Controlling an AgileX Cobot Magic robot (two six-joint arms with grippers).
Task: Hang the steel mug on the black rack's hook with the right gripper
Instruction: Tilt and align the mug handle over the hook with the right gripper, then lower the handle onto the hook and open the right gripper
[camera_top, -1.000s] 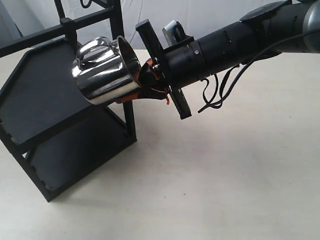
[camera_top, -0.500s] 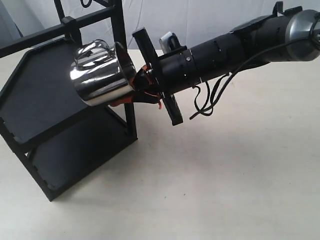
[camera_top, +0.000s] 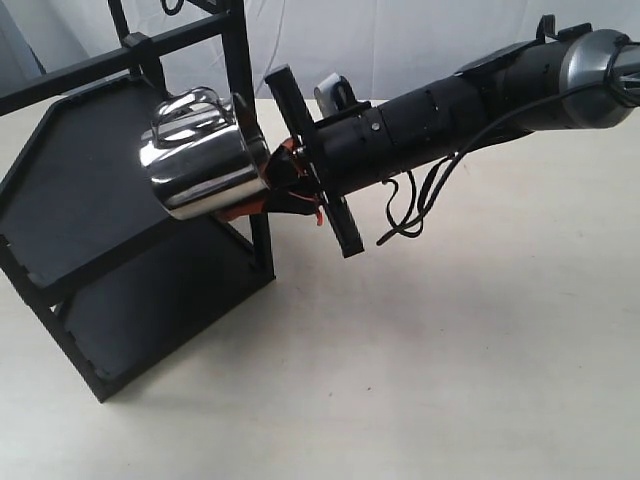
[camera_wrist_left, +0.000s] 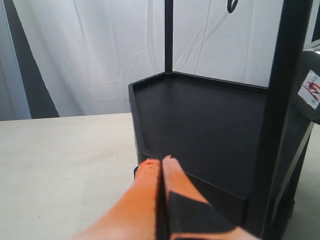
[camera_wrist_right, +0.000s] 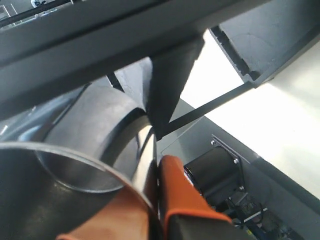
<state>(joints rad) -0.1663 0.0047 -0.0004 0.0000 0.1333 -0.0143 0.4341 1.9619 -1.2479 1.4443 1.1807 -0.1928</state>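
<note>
The steel mug (camera_top: 200, 160) lies tilted on its side in the air beside the black rack (camera_top: 249, 95), its looped handle (camera_top: 186, 104) uppermost. My right gripper (camera_top: 272, 178) is shut on the mug's rim wall, one orange finger inside and one outside (camera_wrist_right: 175, 192). The hook (camera_top: 150, 68) is the curled loop at the rack's top, well above the handle; they do not touch. In the right wrist view the mug's rim (camera_wrist_right: 75, 165) fills the near side under a rack bar (camera_wrist_right: 100, 45). My left gripper (camera_wrist_left: 161, 161) is shut on nothing, close to the rack's shelf (camera_wrist_left: 210, 120).
The rack's upper shelf (camera_top: 80, 190) and lower shelf (camera_top: 150, 310) lie under and left of the mug. A thin curled loop (camera_top: 170, 8) hangs at the rack's top. Loose black cables (camera_top: 420, 200) dangle under the right arm. Pale tabletop (camera_top: 450, 350) spreads to the right.
The right arm has pushed a little left toward the rack, carrying the mug with it. The mug's handle now sits a little farther below the hook. The left gripper was already shut earlier.
</note>
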